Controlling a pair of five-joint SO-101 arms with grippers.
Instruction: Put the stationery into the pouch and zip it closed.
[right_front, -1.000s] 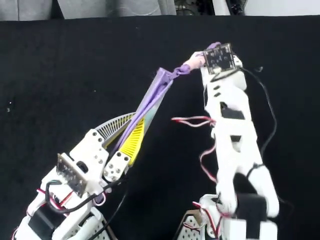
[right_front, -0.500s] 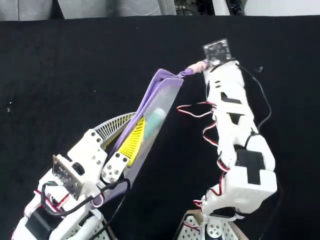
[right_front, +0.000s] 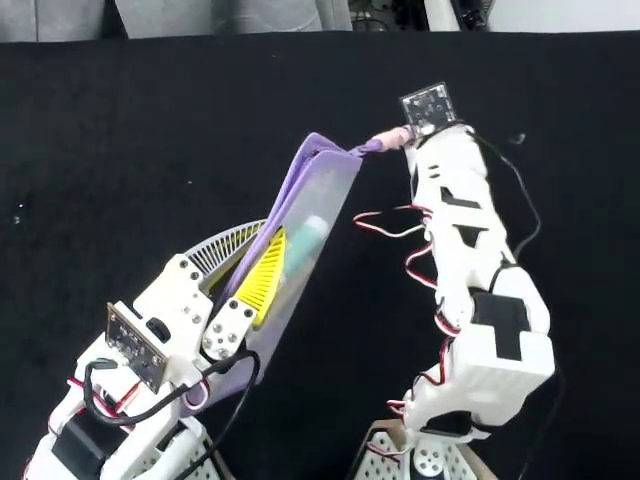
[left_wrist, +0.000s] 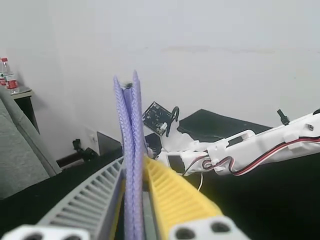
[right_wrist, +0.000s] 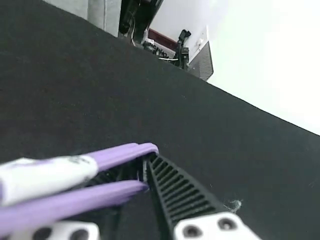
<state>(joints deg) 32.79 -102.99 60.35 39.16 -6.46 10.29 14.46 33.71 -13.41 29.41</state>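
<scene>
Pouch (right_front: 322, 195) is being held stretched over the black table (right_front: 150, 130), pinched at one end by the left gripper (right_front: 270, 234) and at its zipper pull (right_front: 378, 143) (right_front: 405, 138) by the right gripper.

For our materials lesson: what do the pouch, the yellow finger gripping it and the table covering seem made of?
The pouch: translucent plastic film body, contents showing through; its purple edge band looks woven fabric, braided texture. The yellow finger: matte rigid plastic, ribbed, probably printed. The table covering: matte black cloth, perhaps felt, with lint specks.
</scene>
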